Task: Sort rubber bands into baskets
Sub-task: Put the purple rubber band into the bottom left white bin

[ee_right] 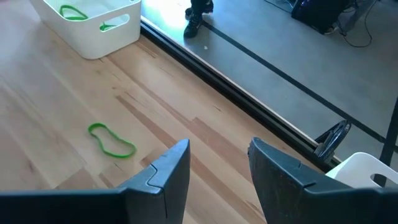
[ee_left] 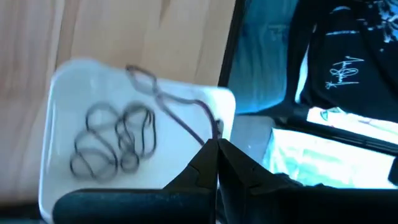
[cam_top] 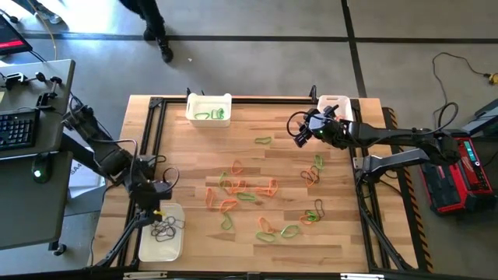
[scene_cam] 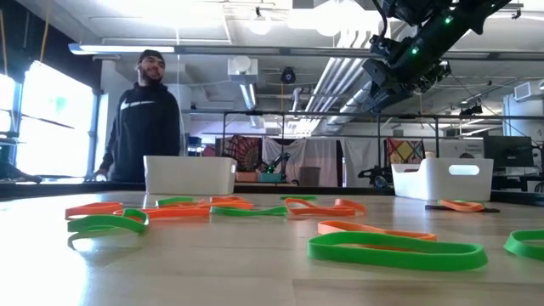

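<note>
Green band (ee_right: 112, 140) is lying on the desk (cam_top: 342, 225) just ahead of my right tool (ee_right: 219, 169), jaws standing open, empty; left tool (ee_left: 214, 163) is hanging closed over the dark-band basket (ee_left: 62, 93).

Three white baskets (cam_top: 208, 106) on the table; two arms at work; one person (scene_cam: 143, 119) behind the table; loose rubber bands (cam_top: 247, 192) in green and orange, too many and too tangled to count.
</note>
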Motion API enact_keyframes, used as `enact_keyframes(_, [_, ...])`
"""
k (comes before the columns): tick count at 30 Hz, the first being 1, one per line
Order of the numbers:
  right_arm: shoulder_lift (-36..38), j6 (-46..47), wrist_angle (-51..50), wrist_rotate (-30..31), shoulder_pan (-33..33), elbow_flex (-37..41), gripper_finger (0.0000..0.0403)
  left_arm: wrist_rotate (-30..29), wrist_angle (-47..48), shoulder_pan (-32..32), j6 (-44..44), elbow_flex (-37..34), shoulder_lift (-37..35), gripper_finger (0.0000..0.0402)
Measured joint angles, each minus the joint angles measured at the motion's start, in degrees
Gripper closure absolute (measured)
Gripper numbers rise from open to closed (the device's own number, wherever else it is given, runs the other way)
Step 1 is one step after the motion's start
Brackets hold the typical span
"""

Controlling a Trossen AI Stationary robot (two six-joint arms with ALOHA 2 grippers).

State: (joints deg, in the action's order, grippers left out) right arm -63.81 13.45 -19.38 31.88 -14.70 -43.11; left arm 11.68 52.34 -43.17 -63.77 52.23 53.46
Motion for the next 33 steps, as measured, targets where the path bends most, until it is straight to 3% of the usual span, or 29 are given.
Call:
enact_keyframes(9, [0.0,0.0,0.0,-0.02,0.0,-0.02,0.0249,3.39,1.88,-5.43,-16.31,0.0,-1.33,0.0401])
enact_keyframes(14, [0.0,0.0,0.59,-0.04,0.0,-0.02,0.0249,3.72,1.73,-5.93,-19.95,0.0,-0.89,0.0401])
enact_keyframes(27, [0.0,-0.48,1.09,-0.35,2.49,0.0,0.0249,3.66,0.11,-3.22,-4.69,0.0,11.81,0.0401])
enact_keyframes(33, [0.0,-0.65,1.09,-0.45,2.49,0.0,0.0249,6.51,0.59,-1.96,-3.66,0.0,17.53,0.04])
